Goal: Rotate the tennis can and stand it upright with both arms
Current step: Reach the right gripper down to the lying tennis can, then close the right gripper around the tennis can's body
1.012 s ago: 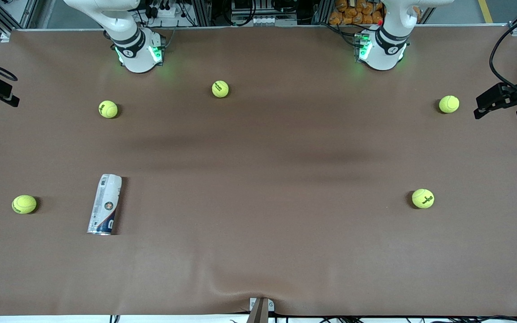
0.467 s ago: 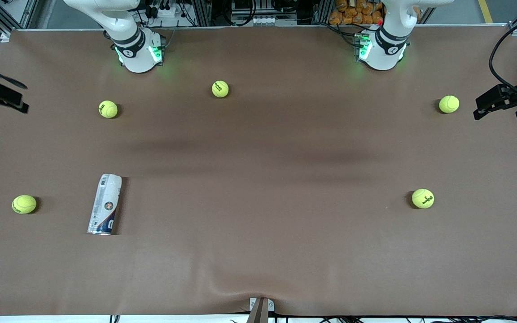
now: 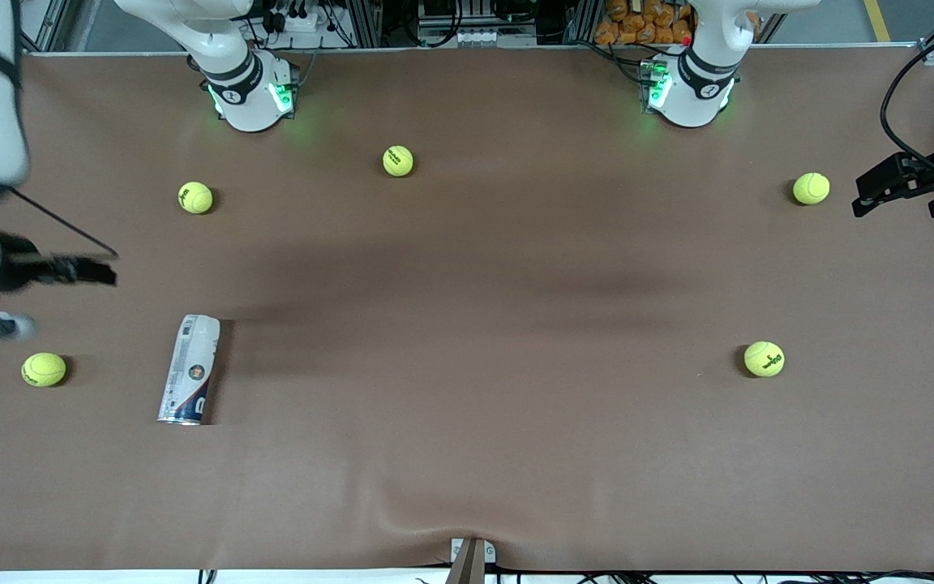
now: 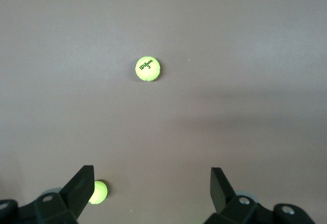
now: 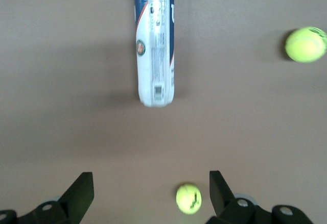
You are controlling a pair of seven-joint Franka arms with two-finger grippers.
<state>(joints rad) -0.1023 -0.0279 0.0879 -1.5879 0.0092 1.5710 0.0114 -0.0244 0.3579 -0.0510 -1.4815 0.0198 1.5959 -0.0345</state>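
1. The tennis can (image 3: 190,370) lies on its side on the brown bench (image 3: 467,454), toward the right arm's end and in the half nearer the front camera. Its silvery rim end points toward that camera, its rounded white end toward the robots' bases.

2. The right gripper (image 3: 25,296) hangs in the air over the bench edge at the right arm's end, near the can but not touching it. Its jaws are spread wide and empty; the right wrist view (image 5: 148,196) shows the can (image 5: 155,48) ahead of them, lengthwise.

3. The left gripper (image 3: 909,185) hangs over the opposite end of the bench, beside a tennis ball (image 3: 811,188), well apart from the can. Its jaws are also spread and empty (image 4: 149,193).

4. The step in hand looks like the right arm's approach. To do it well, the jaws should straddle the can across its narrow width, near the middle, so it cannot roll away.

5. A ball (image 3: 44,369) sits near the can, toward the bench edge; the descent should stay clear of it.

6. The left arm has a long reach to make before it can steady an end for the tilt upright.
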